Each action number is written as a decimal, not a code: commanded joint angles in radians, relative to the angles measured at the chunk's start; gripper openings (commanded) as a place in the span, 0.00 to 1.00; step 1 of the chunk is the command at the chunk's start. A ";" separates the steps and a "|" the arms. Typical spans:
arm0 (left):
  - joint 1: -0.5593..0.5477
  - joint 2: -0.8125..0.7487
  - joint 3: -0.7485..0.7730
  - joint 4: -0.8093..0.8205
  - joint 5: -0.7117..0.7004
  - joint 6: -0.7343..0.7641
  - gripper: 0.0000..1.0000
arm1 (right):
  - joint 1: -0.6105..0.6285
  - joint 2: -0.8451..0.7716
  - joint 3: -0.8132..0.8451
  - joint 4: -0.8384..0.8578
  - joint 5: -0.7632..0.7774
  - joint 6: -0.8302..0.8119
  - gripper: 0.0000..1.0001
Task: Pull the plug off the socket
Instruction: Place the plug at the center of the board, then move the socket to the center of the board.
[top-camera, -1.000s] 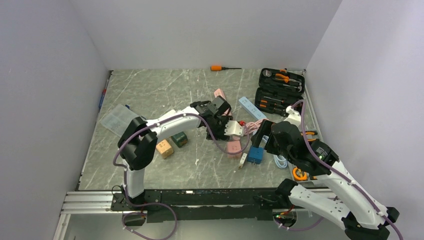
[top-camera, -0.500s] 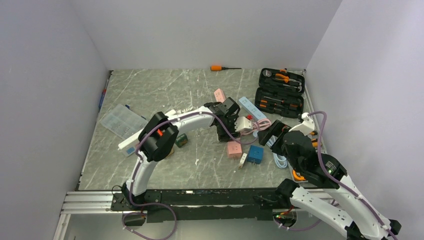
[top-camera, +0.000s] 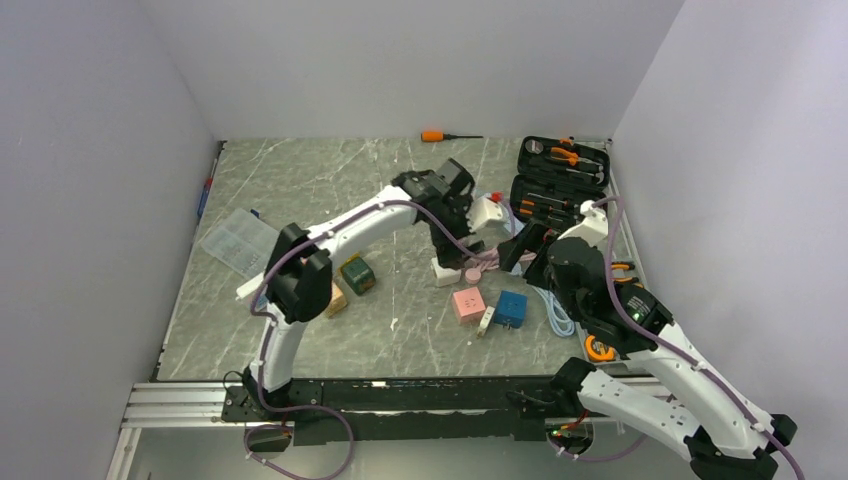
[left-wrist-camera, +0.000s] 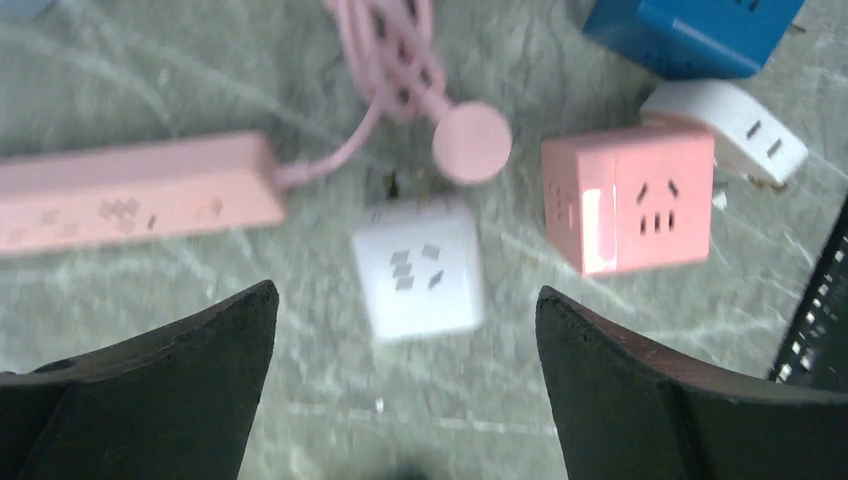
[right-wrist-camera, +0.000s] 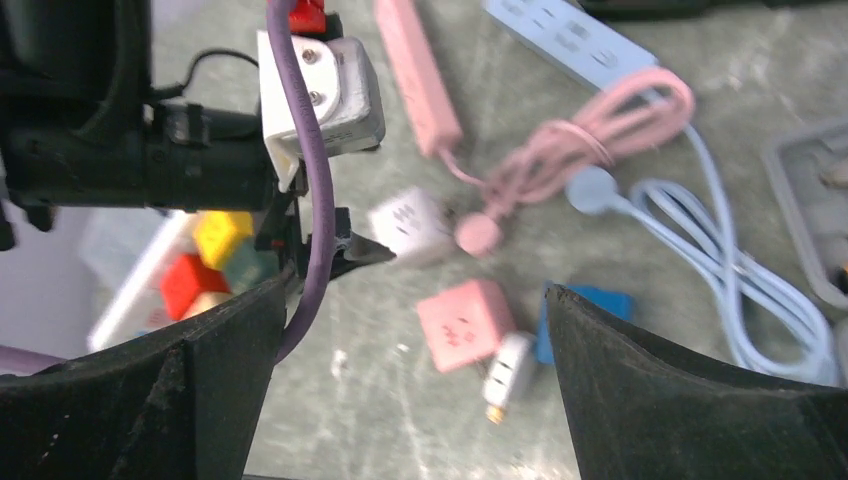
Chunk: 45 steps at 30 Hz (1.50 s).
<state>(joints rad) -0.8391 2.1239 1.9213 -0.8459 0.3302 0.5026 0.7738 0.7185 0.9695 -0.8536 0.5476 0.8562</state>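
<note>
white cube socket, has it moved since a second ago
Yes. The white cube socket has dropped out of the left pincer, leftward away from the tool case, and lies just behind the pink cube socket.

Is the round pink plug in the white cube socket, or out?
Out. The left wrist view shows the pink plug lying beside the white cube socket, whose upward holes are empty.

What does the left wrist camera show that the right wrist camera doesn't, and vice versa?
Left wrist only: nothing new on the table, just the left gripper from inside, jaws open. Right wrist only: light blue power strip's cable, red block, yellow block, purple cable. Both: light blue power strip, white cube socket, pink cube socket, blue cube, white adapter, pink power strip, round pink plug.
</note>
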 joint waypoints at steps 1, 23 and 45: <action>0.150 -0.193 0.070 -0.131 0.013 -0.137 0.99 | 0.001 -0.009 0.028 0.069 -0.026 -0.111 1.00; 0.898 -0.758 -0.487 -0.309 0.124 0.088 0.99 | 0.057 0.629 0.201 0.415 -0.375 -0.366 0.99; 1.121 -0.887 -0.769 -0.266 0.185 0.201 1.00 | 0.370 1.214 0.683 0.471 -0.365 -0.624 0.94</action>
<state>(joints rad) 0.2359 1.2743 1.1580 -1.1114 0.4923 0.6449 1.1255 1.8626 1.5318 -0.4347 0.2066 0.3012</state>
